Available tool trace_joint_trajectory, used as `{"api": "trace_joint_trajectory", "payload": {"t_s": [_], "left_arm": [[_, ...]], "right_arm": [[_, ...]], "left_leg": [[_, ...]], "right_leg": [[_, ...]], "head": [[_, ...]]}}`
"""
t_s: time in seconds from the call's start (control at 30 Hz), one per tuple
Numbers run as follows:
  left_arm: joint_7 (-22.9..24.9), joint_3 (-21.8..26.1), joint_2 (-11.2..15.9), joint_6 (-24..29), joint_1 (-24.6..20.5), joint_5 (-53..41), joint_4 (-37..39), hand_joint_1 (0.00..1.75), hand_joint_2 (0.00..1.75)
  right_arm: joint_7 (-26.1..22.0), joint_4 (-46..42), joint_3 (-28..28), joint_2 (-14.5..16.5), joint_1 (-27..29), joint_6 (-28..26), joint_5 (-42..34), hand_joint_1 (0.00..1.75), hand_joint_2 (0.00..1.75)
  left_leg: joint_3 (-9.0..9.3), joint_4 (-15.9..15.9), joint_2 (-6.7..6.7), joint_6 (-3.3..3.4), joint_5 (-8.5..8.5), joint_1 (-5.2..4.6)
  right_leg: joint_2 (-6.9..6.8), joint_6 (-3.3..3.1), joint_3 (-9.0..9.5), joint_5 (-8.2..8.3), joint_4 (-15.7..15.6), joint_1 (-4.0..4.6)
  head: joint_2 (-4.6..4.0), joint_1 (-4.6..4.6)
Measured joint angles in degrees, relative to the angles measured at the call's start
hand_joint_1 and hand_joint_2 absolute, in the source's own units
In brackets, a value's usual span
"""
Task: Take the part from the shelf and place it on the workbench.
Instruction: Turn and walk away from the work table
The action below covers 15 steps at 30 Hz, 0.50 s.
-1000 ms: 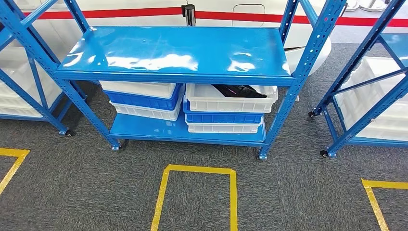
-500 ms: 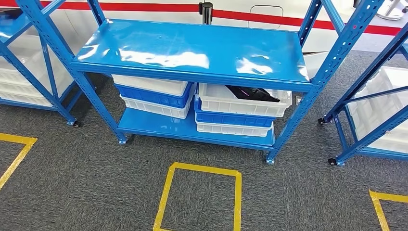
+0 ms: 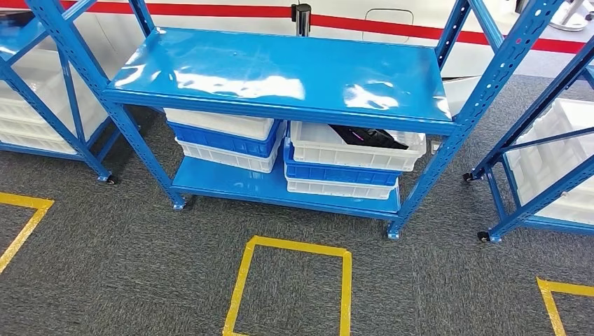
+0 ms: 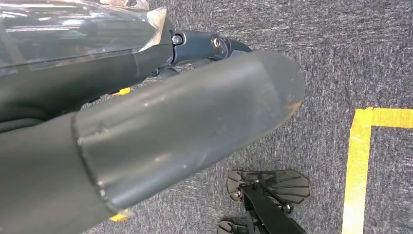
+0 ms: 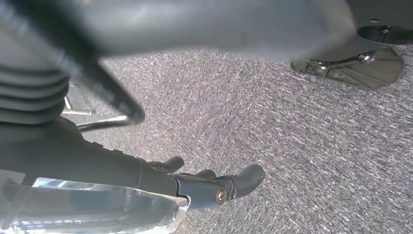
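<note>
While the view of the shelf point(image 3: 280, 77) has barely shifted since half a second ago, suggesting the approach has settled, the part point(image 3: 368, 136) lies in the upper white bin point(image 3: 354, 150) at 3 o'clock, ungrasped; right hand point(image 5: 209, 187) empty, fingers loosely apart, left hand point(image 4: 204, 46) unreadable.

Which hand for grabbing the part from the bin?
Right, probably. The black part lies in the top white bin right of centre. Both hands hang empty over the carpet: right hand, left hand.
</note>
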Motion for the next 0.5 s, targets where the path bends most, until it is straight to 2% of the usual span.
{"api": "trace_joint_trajectory", "payload": {"t_s": [0.5], "left_arm": [[0.28,0.07,-0.02,0.19,0.0,-0.52,0.0,0.0,0.0]], "right_arm": [[0.01,0.0,-0.09,0.02,-0.01,-0.01,-0.08,0.0,0.0]], "left_leg": [[0.07,-0.01,0.0,0.0,0.0,0.12]], "right_leg": [[0.0,-0.01,0.07,-0.01,0.0,0.1]], "head": [[0.0,0.0]]}}
